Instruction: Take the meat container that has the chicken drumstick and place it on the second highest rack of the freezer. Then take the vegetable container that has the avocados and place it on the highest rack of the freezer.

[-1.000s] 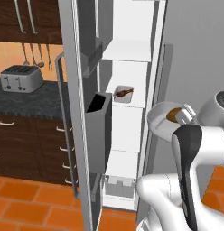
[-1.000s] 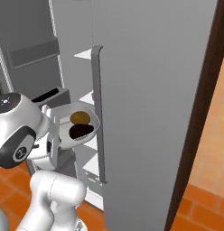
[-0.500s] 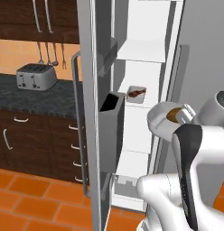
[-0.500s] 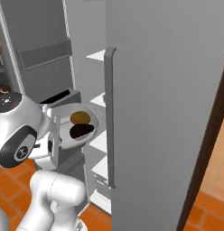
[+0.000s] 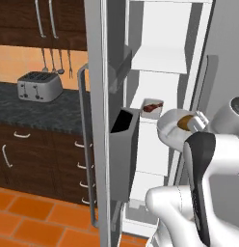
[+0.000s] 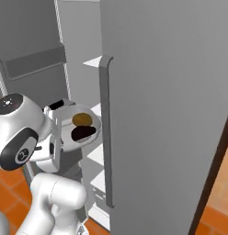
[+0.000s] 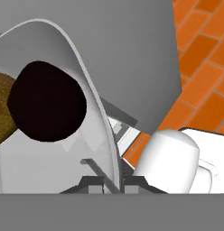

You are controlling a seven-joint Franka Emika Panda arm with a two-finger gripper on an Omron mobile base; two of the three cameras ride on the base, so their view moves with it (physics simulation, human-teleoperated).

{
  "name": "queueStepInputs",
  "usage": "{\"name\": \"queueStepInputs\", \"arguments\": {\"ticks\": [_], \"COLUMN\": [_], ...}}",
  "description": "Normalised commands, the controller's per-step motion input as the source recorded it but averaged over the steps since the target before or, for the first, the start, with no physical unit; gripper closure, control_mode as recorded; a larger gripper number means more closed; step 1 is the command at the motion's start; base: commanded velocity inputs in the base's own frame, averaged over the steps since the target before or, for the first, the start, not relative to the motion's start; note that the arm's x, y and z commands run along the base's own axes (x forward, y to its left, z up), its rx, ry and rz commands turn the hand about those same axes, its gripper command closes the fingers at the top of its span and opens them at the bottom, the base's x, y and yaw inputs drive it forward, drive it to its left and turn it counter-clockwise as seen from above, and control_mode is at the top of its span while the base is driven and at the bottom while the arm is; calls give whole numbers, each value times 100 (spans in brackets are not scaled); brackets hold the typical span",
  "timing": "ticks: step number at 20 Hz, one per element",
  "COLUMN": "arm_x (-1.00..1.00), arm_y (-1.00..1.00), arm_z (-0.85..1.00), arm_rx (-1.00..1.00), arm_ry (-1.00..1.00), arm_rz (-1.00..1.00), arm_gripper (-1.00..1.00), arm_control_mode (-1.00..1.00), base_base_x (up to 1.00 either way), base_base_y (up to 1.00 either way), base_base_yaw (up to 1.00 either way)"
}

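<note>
Left base view: one tray (image 5: 152, 107) with one drumstick (image 5: 151, 109) sits on a freezer (image 5: 162, 58) shelf. Right base view: one bowl (image 6: 78, 129) holds two avocados (image 6: 82, 126). Hand view: the gripper (image 7: 112, 182) clamps the bowl's rim.

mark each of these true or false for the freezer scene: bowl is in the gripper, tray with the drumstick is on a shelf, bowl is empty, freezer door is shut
1. The gripper is shut on the vegetable container's rim: true.
2. The meat container with the chicken drumstick sits on a freezer shelf: true.
3. The vegetable container is empty: false, it holds the avocados, one near-black, one yellowish-brown.
4. The freezer door is shut: false, it stands open.
</note>
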Motion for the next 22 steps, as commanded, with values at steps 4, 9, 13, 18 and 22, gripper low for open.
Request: {"name": "queueStepInputs", "arguments": {"ticks": [4, 9, 13, 18, 22], "arm_x": [0, 0, 0, -1, -9], "arm_y": [0, 0, 0, 0, 23], "arm_z": [0, 0, 0, 0, 3], "arm_rx": [0, 0, 0, 0, -2], "arm_ry": [0, 0, 0, 0, -4], "arm_rz": [0, 0, 0, 1, 4], "arm_gripper": [100, 100, 100, 100, 100], "arm_control_mode": [100, 100, 100, -100, -100], "base_base_x": [12, 40, 4, 0, 0], "base_base_y": [38, 21, 0, 0, 0], "base_base_yaw": [2, 0, 0, 0, 0]}}
